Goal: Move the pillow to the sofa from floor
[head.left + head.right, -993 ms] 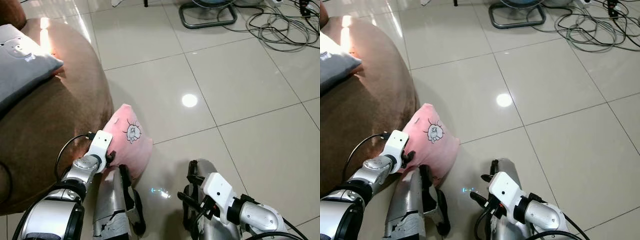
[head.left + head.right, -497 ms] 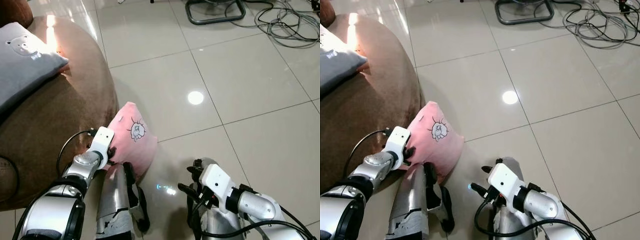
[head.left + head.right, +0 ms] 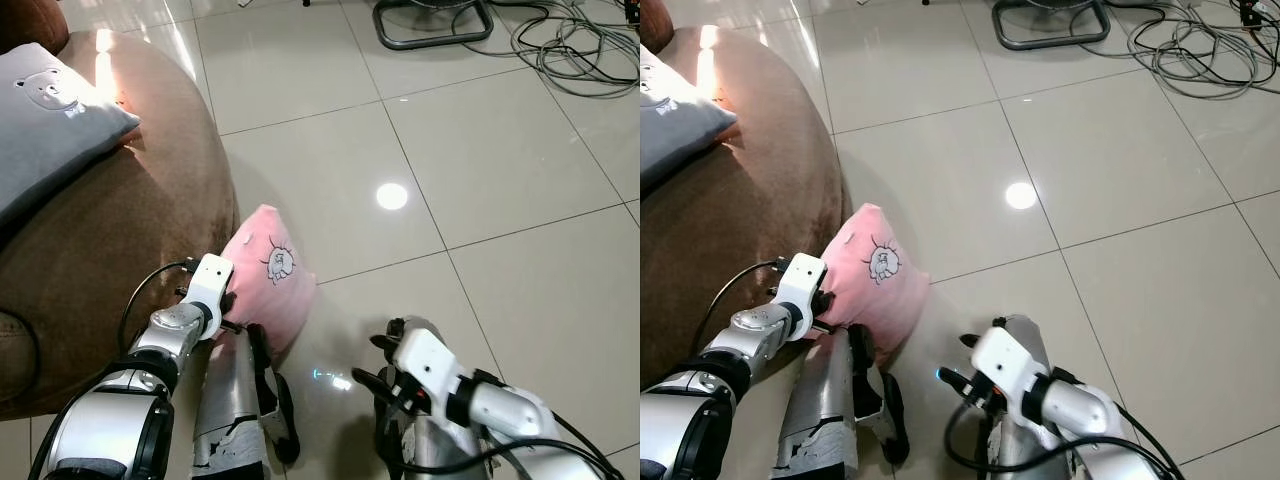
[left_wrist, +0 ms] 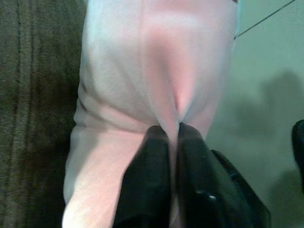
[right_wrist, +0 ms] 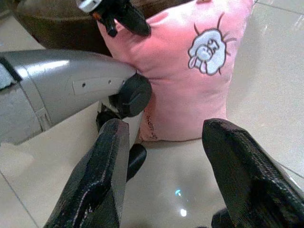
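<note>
Left tool (image 4: 173, 137) pinching the pink pillow (image 3: 268, 272)

The pillow is leaning on the floor against the brown sofa (image 3: 120, 230), just ahead of the right tool (image 5: 168, 161), which is hanging spread apart. Lifting should be going slowly, since that thin pinched fold looks likely to slip.

The pillow (image 3: 272, 285) is showing soft pink, with a small white cartoon figure outlined in dark lines on its face. The sofa (image 3: 120, 240) is showing plain brown, and a grey cushion (image 3: 50, 120) lying on it is carrying a faint bear face. The floor (image 3: 480, 170) is showing glossy pale beige tiles with thin dark joints. The left gripper (image 4: 173, 137) is showing black fingers (image 4: 147, 190), as is the right gripper (image 5: 166, 156).
</note>
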Robot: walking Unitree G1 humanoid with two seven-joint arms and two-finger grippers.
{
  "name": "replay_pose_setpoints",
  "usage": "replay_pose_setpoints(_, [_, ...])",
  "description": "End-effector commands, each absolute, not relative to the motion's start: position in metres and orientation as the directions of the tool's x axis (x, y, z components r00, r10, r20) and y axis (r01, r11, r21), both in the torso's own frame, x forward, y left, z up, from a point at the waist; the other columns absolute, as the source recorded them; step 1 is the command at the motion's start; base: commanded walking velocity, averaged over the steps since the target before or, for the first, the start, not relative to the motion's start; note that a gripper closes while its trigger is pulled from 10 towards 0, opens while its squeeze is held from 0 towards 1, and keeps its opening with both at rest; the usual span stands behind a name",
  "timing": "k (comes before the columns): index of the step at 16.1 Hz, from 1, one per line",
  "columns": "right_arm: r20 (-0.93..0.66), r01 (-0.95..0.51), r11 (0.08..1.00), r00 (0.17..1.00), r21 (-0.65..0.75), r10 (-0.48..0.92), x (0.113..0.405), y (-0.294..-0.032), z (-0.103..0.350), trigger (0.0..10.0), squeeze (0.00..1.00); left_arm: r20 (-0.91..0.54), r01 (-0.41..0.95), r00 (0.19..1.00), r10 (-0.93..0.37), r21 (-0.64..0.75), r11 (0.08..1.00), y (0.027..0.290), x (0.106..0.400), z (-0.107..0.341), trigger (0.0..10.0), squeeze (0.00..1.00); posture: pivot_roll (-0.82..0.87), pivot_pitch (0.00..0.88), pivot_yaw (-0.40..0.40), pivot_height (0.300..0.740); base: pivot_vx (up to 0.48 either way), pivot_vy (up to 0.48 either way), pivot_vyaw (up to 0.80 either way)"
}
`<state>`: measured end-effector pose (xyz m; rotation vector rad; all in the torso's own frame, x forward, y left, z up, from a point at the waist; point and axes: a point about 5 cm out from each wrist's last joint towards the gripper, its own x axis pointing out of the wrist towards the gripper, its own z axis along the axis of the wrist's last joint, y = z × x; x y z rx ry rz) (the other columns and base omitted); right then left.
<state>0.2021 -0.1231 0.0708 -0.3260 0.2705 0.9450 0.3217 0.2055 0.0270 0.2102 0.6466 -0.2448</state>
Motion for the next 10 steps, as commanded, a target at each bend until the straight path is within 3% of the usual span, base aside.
replay_pose_setpoints(1, [-0.396,-0.834,0.535,0.541,-0.136,0.742,0.196,-0.122,0.061,10.0,0.0,-0.657,0.308,0.728,-0.197,0.055,0.95,0.202,0.31,0.013,0.0,0.0,-0.17,0.344,0.024,0.577,0.0,0.0,0.0])
replay_pose_setpoints(5, [-0.404,-0.829,0.543,0.545,-0.133,0.734,0.197,-0.121,0.052,10.0,0.0,-0.621,0.343,0.724,-0.3,-0.054,0.938,0.19,0.31,0.014,0.0,0.0,-0.16,0.314,0.027,0.577,0.0,0.0,0.0])
replay_pose_setpoints(7, [-0.402,-0.814,0.565,0.566,-0.135,0.72,0.196,-0.125,0.046,10.0,0.0,-0.496,0.424,0.732,-0.467,-0.204,0.882,0.168,0.318,0.026,0.0,0.0,-0.15,0.277,0.033,0.577,0.0,0.0,0.0])
replay_pose_setpoints(10, [-0.397,-0.803,0.581,0.581,-0.134,0.711,0.192,-0.131,0.045,10.0,0.0,-0.396,0.464,0.749,-0.53,-0.257,0.848,0.157,0.324,0.038,0.0,0.0,-0.14,0.253,0.036,0.577,0.0,0.0,0.0])
